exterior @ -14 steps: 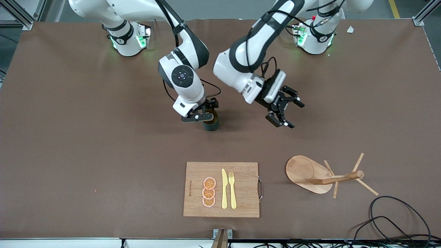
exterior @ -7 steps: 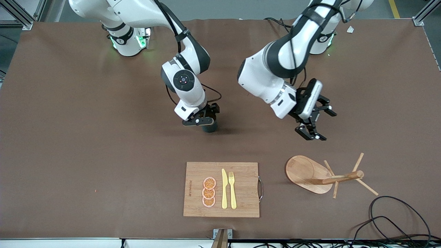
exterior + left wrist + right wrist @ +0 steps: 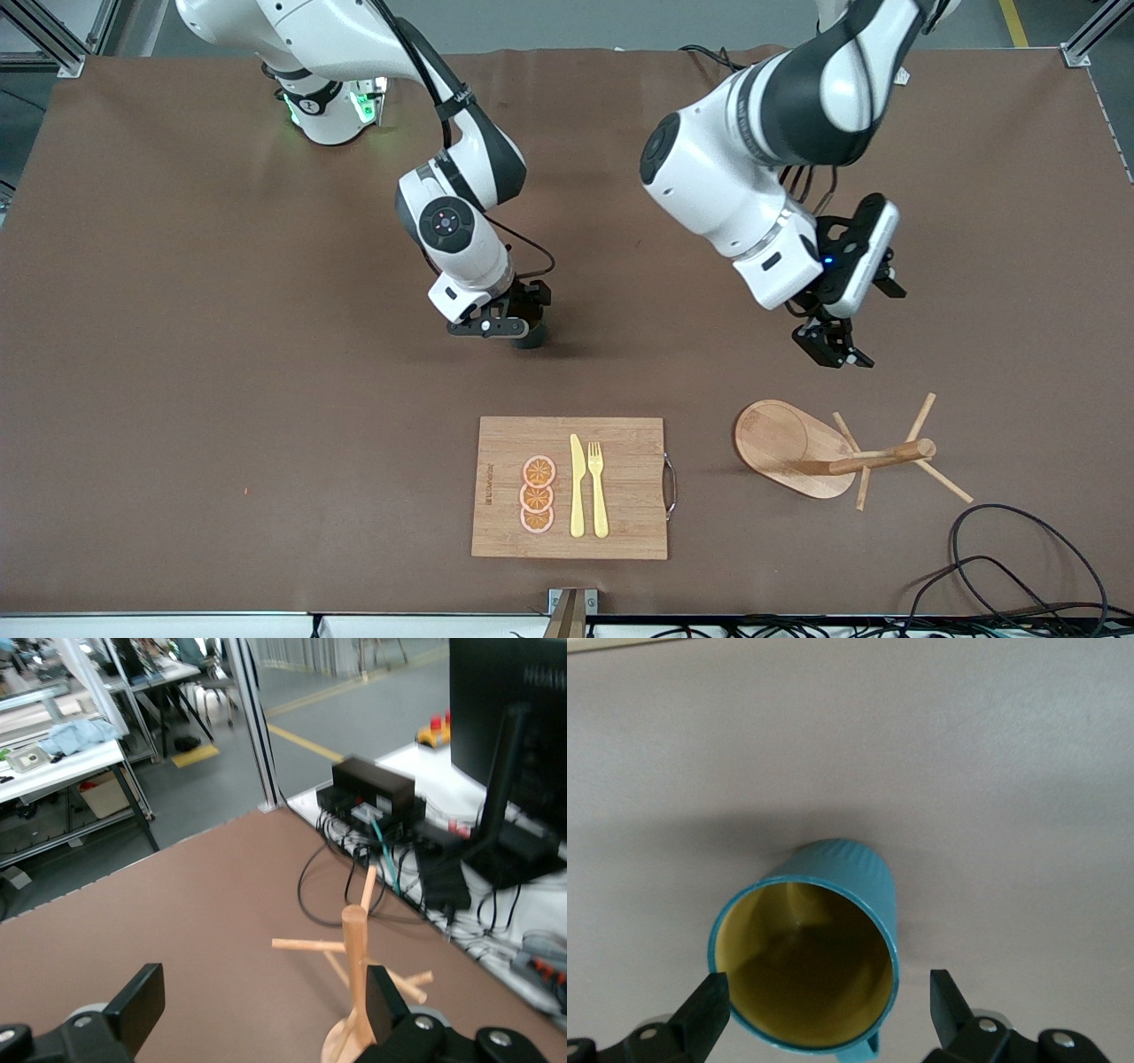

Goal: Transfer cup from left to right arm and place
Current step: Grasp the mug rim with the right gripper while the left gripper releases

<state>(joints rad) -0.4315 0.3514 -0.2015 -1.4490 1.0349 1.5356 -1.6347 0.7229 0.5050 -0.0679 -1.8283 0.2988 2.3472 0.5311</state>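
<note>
The cup [image 3: 842,873], dark teal with a ribbed wall and a yellow-brown inside, stands upright on the brown table. In the front view only a dark sliver of the cup [image 3: 532,338] shows under the right hand. My right gripper [image 3: 518,319] [image 3: 828,1014] is open right above it, one finger on each side of the rim, with the handle [image 3: 869,1046] toward the hand. My left gripper [image 3: 855,332] [image 3: 261,1010] hangs open and empty over bare table close to the wooden peg rack [image 3: 833,452] [image 3: 354,948].
A wooden cutting board [image 3: 620,443] lies nearer the front camera, carrying orange slices [image 3: 538,494], a yellow knife [image 3: 577,487] and a fork [image 3: 598,487]. Black cables [image 3: 1019,567] loop near the front edge at the left arm's end.
The left arm has swung away from the cup toward its own end of the table, ending near the peg rack. The right gripper has shifted slightly over the cup and stays open.
</note>
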